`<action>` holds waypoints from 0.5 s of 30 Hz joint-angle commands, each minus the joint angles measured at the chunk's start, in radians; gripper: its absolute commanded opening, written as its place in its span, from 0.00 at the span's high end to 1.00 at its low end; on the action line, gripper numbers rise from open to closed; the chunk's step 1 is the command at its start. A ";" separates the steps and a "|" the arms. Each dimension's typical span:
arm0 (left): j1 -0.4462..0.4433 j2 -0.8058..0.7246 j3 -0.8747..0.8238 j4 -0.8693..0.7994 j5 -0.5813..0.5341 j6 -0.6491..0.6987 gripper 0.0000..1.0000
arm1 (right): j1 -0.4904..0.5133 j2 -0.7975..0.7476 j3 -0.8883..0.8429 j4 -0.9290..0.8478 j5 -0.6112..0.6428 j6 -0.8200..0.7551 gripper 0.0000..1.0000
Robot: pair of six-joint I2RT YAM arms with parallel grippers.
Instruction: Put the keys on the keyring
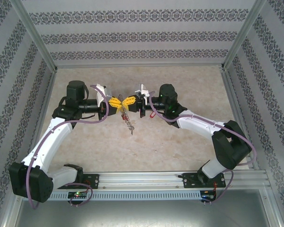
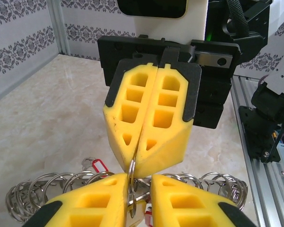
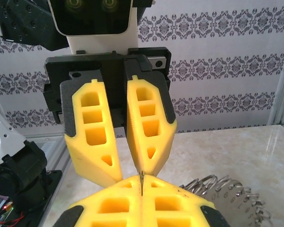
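Both grippers meet tip to tip above the middle of the table. My right gripper (image 1: pixel 131 100) (image 3: pixel 141 189) is shut on a thin metal ring of the keyring (image 1: pixel 128 122), which hangs below it as a chain of silvery loops (image 2: pixel 42 187) (image 3: pixel 217 187). The pinched ring (image 2: pixel 131 172) drops from the right gripper (image 2: pixel 135 163) into the gap of my left gripper (image 1: pixel 115 102) (image 2: pixel 138 183). That gripper is open by a narrow gap, and the ring lies against its left finger. The keys show as a red tag (image 2: pixel 98 166) among the loops and bits of metal low between my left fingers.
The beige marbled table (image 1: pixel 180 90) is boxed in by patterned walls (image 1: pixel 142 35) on three sides. An aluminium rail (image 1: pixel 180 179) carrying the arm bases runs along the near edge. The right arm's elbow (image 1: pixel 232 144) juts out at the right.
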 commanded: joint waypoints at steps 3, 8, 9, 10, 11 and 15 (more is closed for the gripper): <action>-0.012 0.015 0.047 -0.058 0.054 0.040 0.84 | 0.019 -0.008 0.048 0.015 -0.008 -0.039 1.00; -0.018 0.032 0.053 -0.070 0.042 0.039 0.84 | 0.027 -0.009 0.053 0.020 0.002 -0.038 1.00; -0.019 0.034 0.053 -0.077 0.038 0.044 0.84 | 0.025 -0.008 0.053 0.020 0.004 -0.038 1.00; -0.021 0.036 0.053 -0.087 0.033 0.050 0.84 | 0.026 -0.008 0.053 0.020 0.006 -0.038 1.00; -0.022 0.036 0.054 -0.098 0.029 0.059 0.87 | 0.026 -0.008 0.053 0.020 0.008 -0.038 1.00; -0.025 0.038 0.062 -0.178 0.031 0.151 1.00 | 0.026 -0.010 0.053 0.012 0.008 -0.041 1.00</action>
